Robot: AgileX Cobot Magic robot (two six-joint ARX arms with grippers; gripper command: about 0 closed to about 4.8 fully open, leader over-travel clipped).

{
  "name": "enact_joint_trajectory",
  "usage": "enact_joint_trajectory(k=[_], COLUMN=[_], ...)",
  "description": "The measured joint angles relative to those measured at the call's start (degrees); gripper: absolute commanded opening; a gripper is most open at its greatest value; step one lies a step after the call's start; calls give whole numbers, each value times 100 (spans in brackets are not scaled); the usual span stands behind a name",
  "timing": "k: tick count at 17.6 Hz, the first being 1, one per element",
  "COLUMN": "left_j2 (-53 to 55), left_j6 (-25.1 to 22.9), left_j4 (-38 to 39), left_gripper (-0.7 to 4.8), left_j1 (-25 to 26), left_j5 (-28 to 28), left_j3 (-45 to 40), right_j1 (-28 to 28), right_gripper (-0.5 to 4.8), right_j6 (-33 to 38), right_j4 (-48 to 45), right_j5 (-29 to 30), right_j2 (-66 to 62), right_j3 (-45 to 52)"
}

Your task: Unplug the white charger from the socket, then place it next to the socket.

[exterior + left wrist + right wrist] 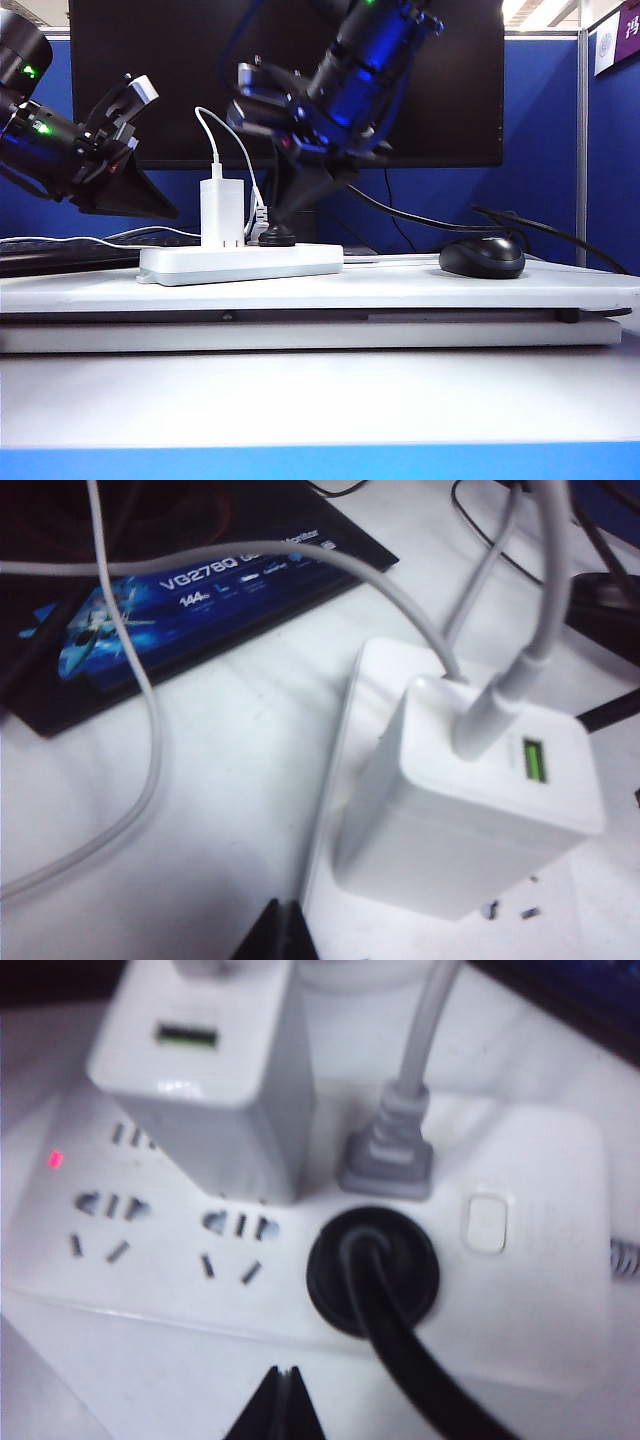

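While the white charger (pixel 222 210) stands plugged into the socket (pixel 240 263) near the worktop's left edge, both grippers, left (pixel 283 932) and right (pixel 283 1400), hover jaws closed, empty. Rigid, light, smooth: grasp its 2 broad faces.

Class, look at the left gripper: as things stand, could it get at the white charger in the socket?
Probably yes. The left gripper hangs beside the white charger, which stands upright in the socket, nothing between them. The shut right gripper sits over the black plug.
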State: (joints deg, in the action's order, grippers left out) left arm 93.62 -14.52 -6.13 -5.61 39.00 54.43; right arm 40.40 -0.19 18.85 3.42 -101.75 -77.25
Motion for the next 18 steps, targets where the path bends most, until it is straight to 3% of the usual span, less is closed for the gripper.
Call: enact_joint_trajectory(k=[11,18], left_j2=[0,144], left_j6=[-319,-391], left_j4=[511,621], left_gripper=[-5,-5], left_j1=[-83,-197], left_j5=[-822,-813], left_j3=[2,22], right_j1=[-22,-232], right_gripper=[-1,-1], right_j6=[39,339], right_j4=[-190,-293], right_j5=[-225,-544], right_j2=[-498,-501], right_j3=[55,61])
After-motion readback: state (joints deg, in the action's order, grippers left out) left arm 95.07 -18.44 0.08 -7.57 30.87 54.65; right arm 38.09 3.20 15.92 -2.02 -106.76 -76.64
